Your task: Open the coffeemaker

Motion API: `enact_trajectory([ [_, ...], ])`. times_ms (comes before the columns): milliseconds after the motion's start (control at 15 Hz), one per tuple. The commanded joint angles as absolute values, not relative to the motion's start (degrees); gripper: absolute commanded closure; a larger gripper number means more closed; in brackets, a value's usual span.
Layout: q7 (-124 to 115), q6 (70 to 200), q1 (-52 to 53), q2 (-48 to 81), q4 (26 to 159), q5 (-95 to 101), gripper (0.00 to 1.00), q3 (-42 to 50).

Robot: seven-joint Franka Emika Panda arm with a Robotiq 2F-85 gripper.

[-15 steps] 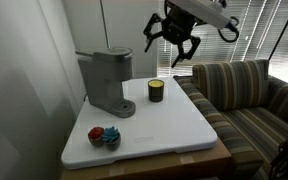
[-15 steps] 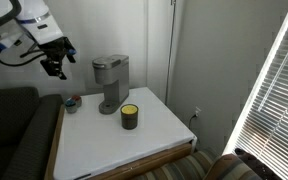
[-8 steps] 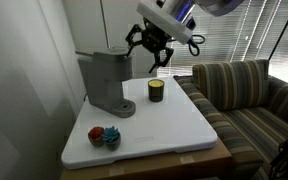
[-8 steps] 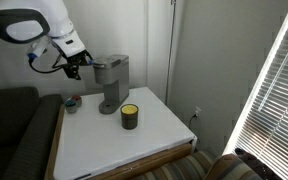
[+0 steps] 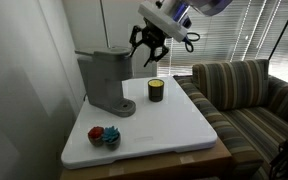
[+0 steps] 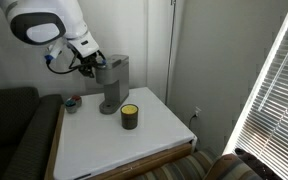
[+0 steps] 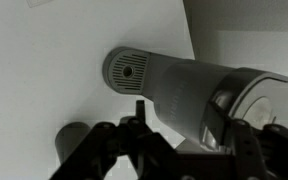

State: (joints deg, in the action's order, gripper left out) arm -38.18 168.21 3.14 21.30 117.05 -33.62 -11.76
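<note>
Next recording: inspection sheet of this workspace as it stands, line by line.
surface: white tabletop, flat, mostly bare.
job's things: coffeemaker upright toward the back, lid looks shut.
clutter: dark cup with yellowish band beside the coffeemaker, not touching it; small red and blue items near the front corner.
gripper: gripper open, in the air close by the coffeemaker's top, holding nothing.
cables: nothing seen on the table.
surroundings: striped couch beside the table, window blinds behind.
</note>
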Motion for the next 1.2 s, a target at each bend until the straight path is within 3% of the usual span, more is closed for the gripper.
enact_trajectory([
  [0, -36.50, 169.11, 3.66, 23.23, 114.46, -36.72, 0.67, -12.37],
  [333, -36.63, 169.80, 2.72, 22.92, 114.57, -38.93, 0.99, -14.43],
  [1133, -38.56, 174.15, 6.98, 21.41, 117.38, -38.76, 1.00, -9.24],
])
